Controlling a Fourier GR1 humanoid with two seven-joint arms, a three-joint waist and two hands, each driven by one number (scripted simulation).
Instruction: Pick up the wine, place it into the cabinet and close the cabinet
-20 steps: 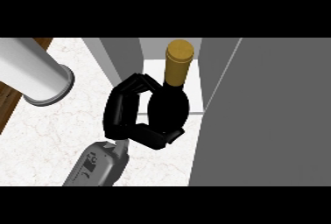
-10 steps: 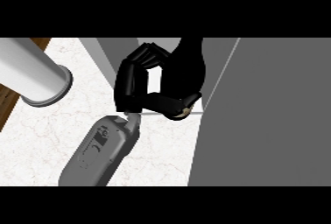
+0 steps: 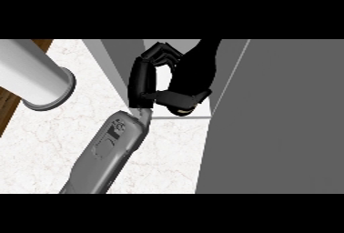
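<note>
Curling around the dark wine bottle [image 3: 194,68], the left robot hand [image 3: 151,79] stays clamped to carry it upright into the cabinet [image 3: 282,113] just beyond.

Cabinet door [image 3: 275,118] apparently beside hand [image 3: 144,84]

From my console: my left hand [image 3: 149,84] curls around the dark wine bottle [image 3: 194,73] inside the open cabinet [image 3: 225,68], above the white marble counter [image 3: 40,145].
</note>
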